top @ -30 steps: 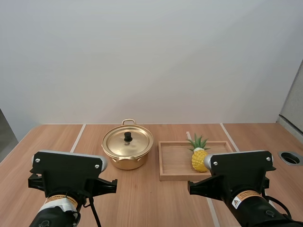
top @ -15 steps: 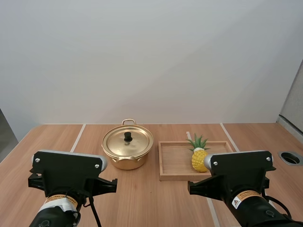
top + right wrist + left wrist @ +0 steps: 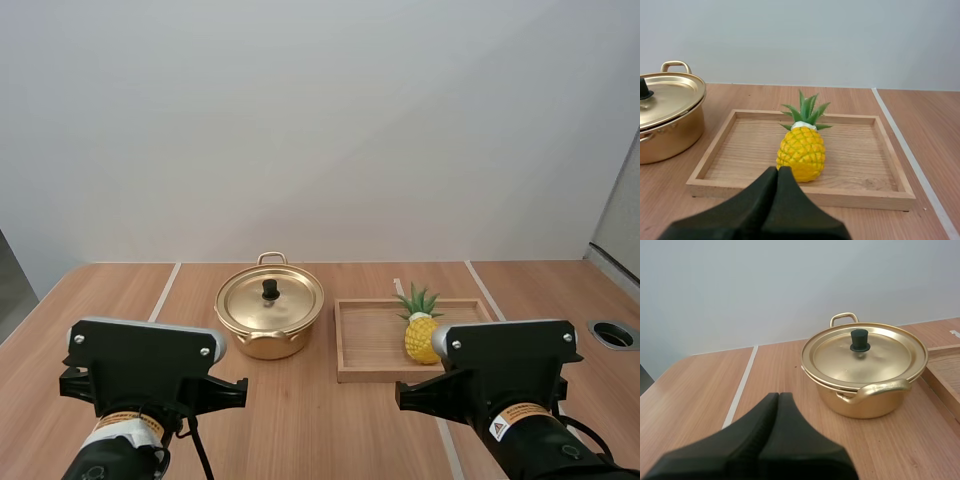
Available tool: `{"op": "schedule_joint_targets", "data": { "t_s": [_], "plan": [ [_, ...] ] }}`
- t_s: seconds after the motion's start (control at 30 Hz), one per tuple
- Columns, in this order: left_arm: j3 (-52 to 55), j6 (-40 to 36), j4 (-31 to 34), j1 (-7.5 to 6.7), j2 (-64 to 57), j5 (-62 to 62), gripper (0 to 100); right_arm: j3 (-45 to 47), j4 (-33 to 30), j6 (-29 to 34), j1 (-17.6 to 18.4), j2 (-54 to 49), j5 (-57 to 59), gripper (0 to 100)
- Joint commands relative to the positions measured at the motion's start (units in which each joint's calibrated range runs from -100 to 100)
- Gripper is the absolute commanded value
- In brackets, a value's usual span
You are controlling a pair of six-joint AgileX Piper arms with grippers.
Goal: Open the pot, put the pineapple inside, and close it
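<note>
Table (image 3: 300,430) of brown wood carries, in the high view, a round gold metal pot (image 3: 290,340) closed by its flat gold lid (image 3: 285,300) with a small black knob (image 3: 270,289). Just to its right lies a shallow rectangular wooden tray (image 3: 370,340), and a small yellow pineapple with green leaves (image 3: 419,335) stands in it near the middle.

From the left wrist, the left gripper (image 3: 778,396) has its black fingers pressed together into one wedge, holding nothing, short of the pot and above the table.

From the right wrist, the right gripper (image 3: 778,170) is likewise closed and empty, just in front of the tray, with the upright pineapple beyond its tip.
</note>
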Motion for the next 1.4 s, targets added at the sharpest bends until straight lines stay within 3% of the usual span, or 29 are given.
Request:
{"op": "schedule_joint_targets", "data": {
  "t_s": [0.0, 0.23, 0.3, 0.37, 0.43, 0.53, 0.57, 0.6, 0.63, 0.9, 1.03, 1.2, 1.27, 1.37],
  "plan": [
    [0.00, -0.83, 0.06, -0.08, -0.35, -0.78, 0, 0.00, -1.17, 0.00, -0.09, 0.27, -1.24, 0],
    [0.00, -0.83, 0.49, -0.08, -0.35, -0.44, 2, 0.00, -3.30, 0.00, -0.09, 0.27, -0.91, 0],
    [0.00, -1.13, 0.49, -0.08, -0.35, -0.44, 10, 0.00, -3.44, 0.00, -0.09, 0.27, -0.94, 0],
    [0.00, -1.13, 0.49, -0.08, -0.35, -0.44, 25, 0.00, -3.44, 0.00, -0.09, 0.27, -0.94, 0],
    [0.00, -2.24, 0.49, -0.08, -0.35, -0.44, 42, 0.00, -3.44, 0.00, -0.09, 0.27, -0.94, 15],
    [0.00, -2.36, 0.49, -0.08, -0.35, -0.64, 88, 0.00, -3.44, 0.00, -0.09, 0.27, -0.94, 49],
    [0.00, -2.47, 0.49, -0.08, -0.35, -0.64, 91, 0.00, -3.44, 0.00, -0.09, 0.27, -0.94, 58],
    [0.00, -2.56, 0.49, -0.08, -0.35, -0.80, 100, 0.00, -3.44, 0.00, -0.09, 0.27, -0.94, 77],
    [0.00, -3.33, 0.49, -0.08, -0.35, -1.08, 100, 0.00, -3.54, 0.00, -0.09, 0.27, -0.94, 100],
    [0.00, -4.02, 0.59, -0.08, -0.35, -7.18, 100, 0.00, -6.68, 0.00, -0.09, 0.27, -2.69, 100],
    [-1.95, -4.02, 3.11, -0.08, -0.35, -20.19, 100, 0.00, -18.51, 0.00, -0.09, 0.27, -12.14, 100],
    [-10.32, -4.02, 3.00, -0.08, -0.35, -40.67, 100, 0.00, -39.98, -0.33, -0.35, 0.27, -25.61, 100],
    [-14.14, -4.02, 3.00, -0.08, -0.35, -44.55, 100, -1.88, -43.37, -0.33, -0.42, 0.27, -24.14, 100],
    [-19.38, -4.02, 3.00, -0.08, -0.35, -42.18, 100, -8.76, -43.23, 0.00, -0.42, 0.27, -13.97, 100]
  ]
}}
